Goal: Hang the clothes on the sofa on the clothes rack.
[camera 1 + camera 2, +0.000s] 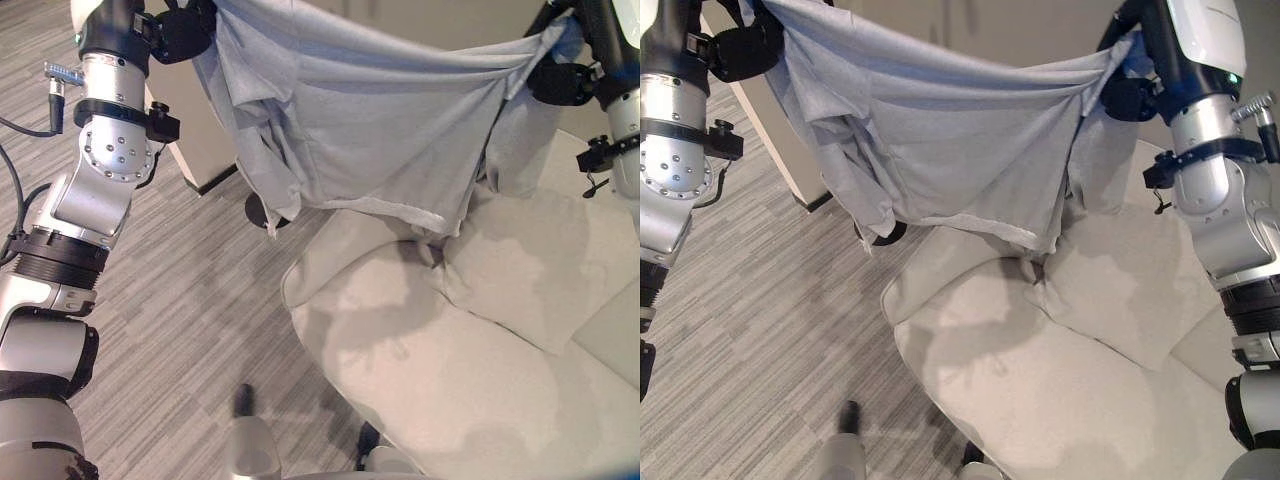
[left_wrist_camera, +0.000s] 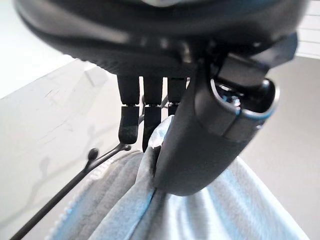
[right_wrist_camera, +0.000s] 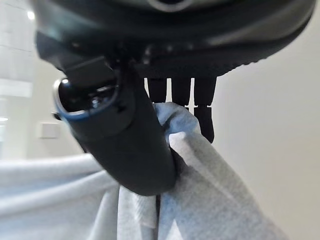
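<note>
A pale grey-blue T-shirt (image 1: 380,120) hangs spread out in the air above the cream sofa (image 1: 450,380). My left hand (image 1: 185,30) is shut on its upper left corner, and my right hand (image 1: 560,80) is shut on its upper right corner. The left wrist view has the thumb (image 2: 200,145) and fingers pinching a fold of the shirt (image 2: 210,215). Beside them runs a thin black rack arm (image 2: 70,187) ending in a ball tip. In the right wrist view the thumb (image 3: 125,145) clamps the cloth (image 3: 210,190) against the fingers. The shirt's lower hem dangles just above the seat.
A loose cream cushion (image 1: 540,270) lies against the sofa back on the right. A dark round base (image 1: 262,212) sits on the floor behind the shirt's left edge, next to a white cabinet (image 1: 195,140). Grey striped carpet (image 1: 190,300) spreads to the left.
</note>
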